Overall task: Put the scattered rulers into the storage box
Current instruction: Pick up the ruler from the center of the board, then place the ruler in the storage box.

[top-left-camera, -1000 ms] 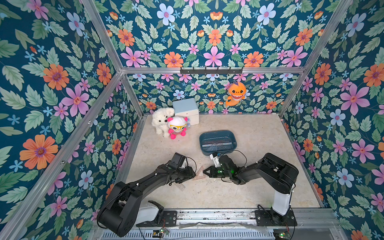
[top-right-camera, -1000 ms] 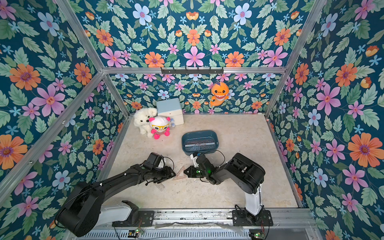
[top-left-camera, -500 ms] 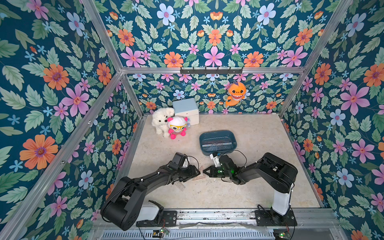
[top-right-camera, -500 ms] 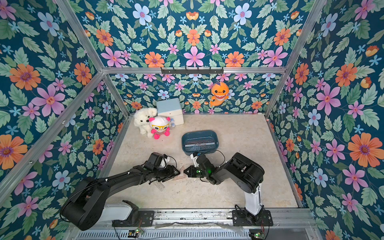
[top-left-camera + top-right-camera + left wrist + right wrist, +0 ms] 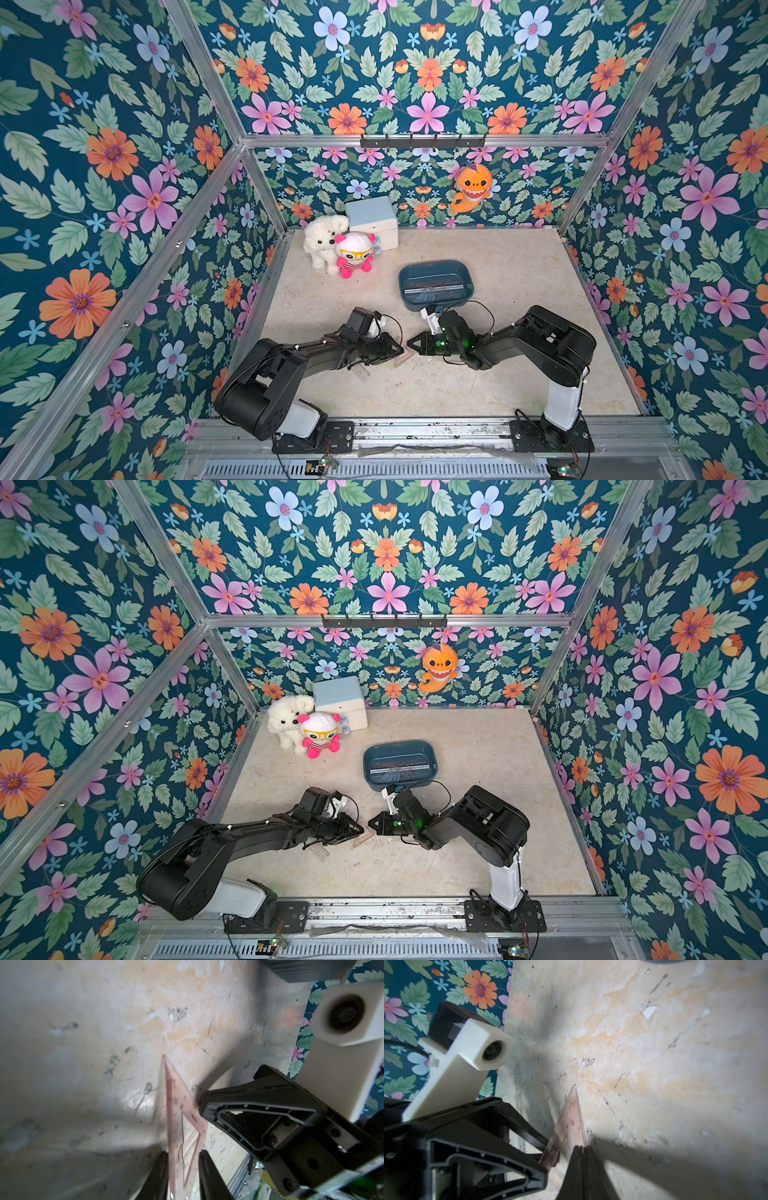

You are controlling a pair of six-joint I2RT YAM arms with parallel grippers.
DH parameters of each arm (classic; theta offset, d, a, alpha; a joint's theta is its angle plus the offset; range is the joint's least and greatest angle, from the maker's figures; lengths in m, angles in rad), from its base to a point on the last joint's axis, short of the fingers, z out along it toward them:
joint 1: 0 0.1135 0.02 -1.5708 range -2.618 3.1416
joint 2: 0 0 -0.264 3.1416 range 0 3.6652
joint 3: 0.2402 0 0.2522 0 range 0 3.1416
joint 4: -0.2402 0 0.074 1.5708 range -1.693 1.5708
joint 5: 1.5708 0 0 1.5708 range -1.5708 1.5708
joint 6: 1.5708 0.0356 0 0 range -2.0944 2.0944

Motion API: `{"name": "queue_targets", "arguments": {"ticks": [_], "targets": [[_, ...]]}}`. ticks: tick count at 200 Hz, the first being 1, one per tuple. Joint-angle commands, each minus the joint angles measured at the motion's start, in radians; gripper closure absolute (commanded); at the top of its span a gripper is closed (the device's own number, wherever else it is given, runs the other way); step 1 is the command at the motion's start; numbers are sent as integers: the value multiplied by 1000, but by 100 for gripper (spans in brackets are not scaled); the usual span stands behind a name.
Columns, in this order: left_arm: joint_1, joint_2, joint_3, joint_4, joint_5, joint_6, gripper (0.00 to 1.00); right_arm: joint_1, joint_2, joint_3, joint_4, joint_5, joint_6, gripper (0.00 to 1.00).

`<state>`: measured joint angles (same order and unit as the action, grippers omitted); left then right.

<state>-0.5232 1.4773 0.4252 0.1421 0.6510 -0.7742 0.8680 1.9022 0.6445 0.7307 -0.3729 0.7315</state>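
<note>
Noted left fingers (image 5: 159,1176) narrowly parted astride pink triangle (image 5: 176,1105), grip unclear; right fingers (image 5: 579,1167) shut against its 3 o'clock edge.

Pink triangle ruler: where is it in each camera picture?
Top view: triangle between the two arm tips.
Top view: same spot.
Left wrist: between the left end effector's fingers.
Right wrist: sticking out beyond the shut fingers.
Landmark: right end effector, at the triangle's edge in every view.
</note>
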Motion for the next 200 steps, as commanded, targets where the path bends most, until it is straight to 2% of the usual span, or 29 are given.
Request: {"name": "queue_targets", "arguments": {"ticks": [1,19,50,77,99,117,133,200], "targets": [[-9,60,-12,-222,-165,21,73,2,5,-11,-144,14,-9,100],[-12,104,-10,-185,-161,20,76,1,-1,-19,-138,14,-5,100],[-17,135,-2,-167,-155,22,87,2,-23,-35,-140,18,-3,100],[-17,61,18,-239,-179,35,100,-8,-88,-39,-174,12,-11,100],[-23,-58,86,-331,-187,45,100,-46,-219,-42,-251,9,-41,100],[-45,-107,211,-400,-210,55,100,-84,-352,-47,-357,29,-88,100],[-62,-58,383,-467,-246,89,100,-130,-429,-70,-399,31,-114,100],[-92,445,1066,-550,-257,154,100,-343,-604,-153,-433,-29,-157,100]]}}
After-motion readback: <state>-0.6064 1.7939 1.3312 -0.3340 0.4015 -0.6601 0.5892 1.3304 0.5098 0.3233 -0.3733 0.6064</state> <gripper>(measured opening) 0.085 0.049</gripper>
